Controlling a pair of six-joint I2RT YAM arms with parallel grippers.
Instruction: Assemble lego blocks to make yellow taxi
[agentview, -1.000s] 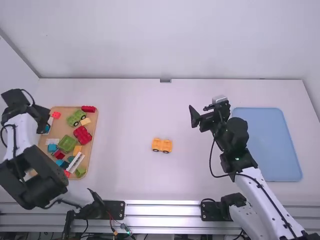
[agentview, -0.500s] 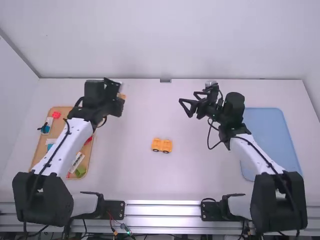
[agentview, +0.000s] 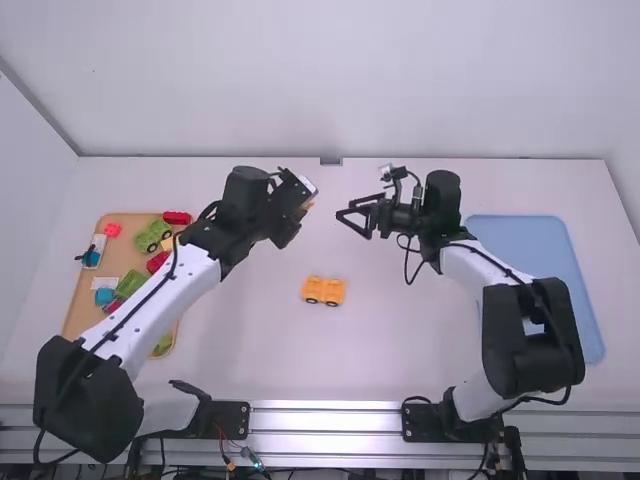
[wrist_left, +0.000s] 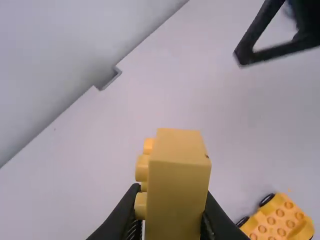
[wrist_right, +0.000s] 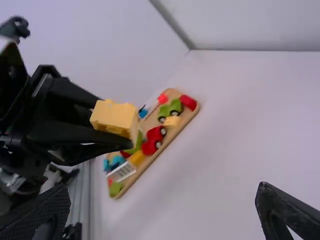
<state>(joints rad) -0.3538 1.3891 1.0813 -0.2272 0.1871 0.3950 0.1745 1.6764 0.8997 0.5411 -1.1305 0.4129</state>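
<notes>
That pale yellow, rectangular plastic block (wrist_right: 114, 117), pinched firmly in the left gripper (wrist_left: 171, 202) beyond the orange-yellow, black-wheeled plastic car base (agentview: 324, 291), could, I reckon, get knocked askew if the right gripper (agentview: 355, 225), empty and spread wide beyond that base too, closes in off-line.

Site is a robotics lab or similar test station. Evidence: left arm (agentview: 175, 295) and right arm (agentview: 480, 270) stand at a metal rail (agentview: 325, 415) along the frame's bottom; loose coloured wires (agentview: 250, 456) lie at lower left of centre; plain white walls (agentview: 300, 80) enclose a white table (agentview: 250, 350).
</notes>
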